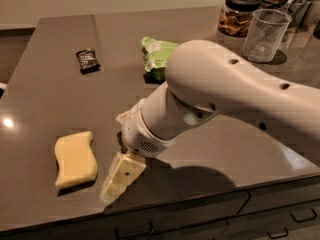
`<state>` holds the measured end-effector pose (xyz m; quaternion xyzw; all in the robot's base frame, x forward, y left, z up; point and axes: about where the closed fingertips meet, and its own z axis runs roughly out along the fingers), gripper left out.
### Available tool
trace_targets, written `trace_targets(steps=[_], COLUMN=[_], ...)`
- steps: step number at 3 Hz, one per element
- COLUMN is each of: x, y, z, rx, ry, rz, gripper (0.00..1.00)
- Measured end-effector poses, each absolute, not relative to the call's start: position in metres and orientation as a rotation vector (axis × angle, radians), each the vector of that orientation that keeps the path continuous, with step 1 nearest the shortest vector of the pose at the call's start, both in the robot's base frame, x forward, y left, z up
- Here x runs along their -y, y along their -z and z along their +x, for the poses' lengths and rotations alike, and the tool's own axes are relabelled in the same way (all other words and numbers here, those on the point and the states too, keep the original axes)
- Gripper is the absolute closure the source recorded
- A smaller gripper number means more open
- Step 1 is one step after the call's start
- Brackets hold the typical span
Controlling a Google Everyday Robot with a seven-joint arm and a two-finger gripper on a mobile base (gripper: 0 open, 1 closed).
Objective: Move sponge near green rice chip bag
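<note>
The pale yellow sponge lies flat on the dark countertop near its front left edge. The light-green rice chip bag lies farther back at the centre, partly hidden behind my arm. My gripper is low over the counter just right of the sponge, open and empty. One finger points down toward the front edge, and it is not touching the sponge.
A small black wrapped snack bar lies at the back left. A lidded glass jar and a clear cup stand at the back right. The counter's front edge with drawers runs just below the gripper.
</note>
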<state>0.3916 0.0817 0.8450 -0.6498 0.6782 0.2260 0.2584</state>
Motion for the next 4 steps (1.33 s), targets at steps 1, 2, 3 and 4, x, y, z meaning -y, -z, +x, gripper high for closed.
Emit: trace_targets(steps=[1,2,3,4], x=[-0.100,-0.117,-0.128,-0.135], y=[-0.843,-0.845,-0.843,-0.843], z=[0.392,0.392,0.391,0.392], rx=[-1.857,-1.859,-1.856,-1.858], ry=[-0.643,-0.672,-0.686,-0.686], rz=[-1.731,-1.706,-1.695,-1.682], gripper=[0.00,0.00,0.15,0.46])
